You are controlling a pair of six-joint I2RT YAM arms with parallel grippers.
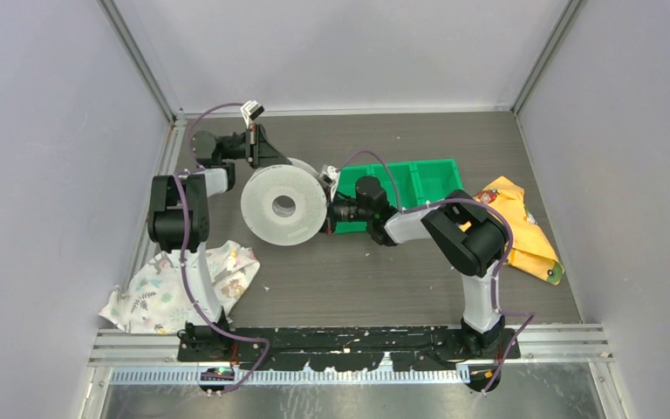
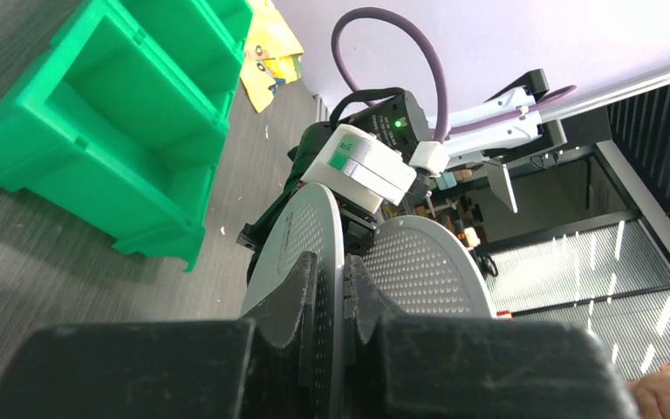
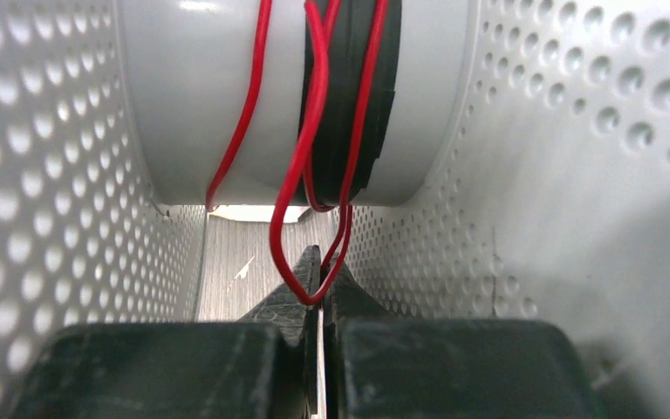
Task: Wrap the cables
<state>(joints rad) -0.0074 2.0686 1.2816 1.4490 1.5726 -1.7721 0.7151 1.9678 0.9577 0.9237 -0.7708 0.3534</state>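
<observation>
**Item 1: cables** (image 3: pixel 312 148). Thin red strands are looped loosely round the pale hub of the spool (image 1: pixel 283 206), beside a dark band on the same hub. Whether that band is also wire cannot be told. One red loop hangs down from the hub to the right pincer.

**Item 2: spool.** White, with two perforated flanges. It is held up off the table (image 1: pixel 358 279), left of centre, its open bore facing the top camera.

**Item 3: right pincer** (image 3: pixel 321 284). It reaches in between the two flanges. Its fingers are closed together on the bottom of the hanging red loop.

**Item 4: left pincer** (image 2: pixel 346 272). It is clamped on the rim of one flange, one finger on each face, at the spool's far side.

**Item 5: green bin** (image 1: pixel 419 179). It has several compartments and sits on the table just right of the spool, behind the right arm's wrist.

**Item 6: yellow printed cloth** (image 1: pixel 523 231). It lies right of the bin, near the right wall.

**Item 7: floral cloth** (image 1: pixel 161 297). It lies crumpled at the near left, partly under the left arm.
</observation>
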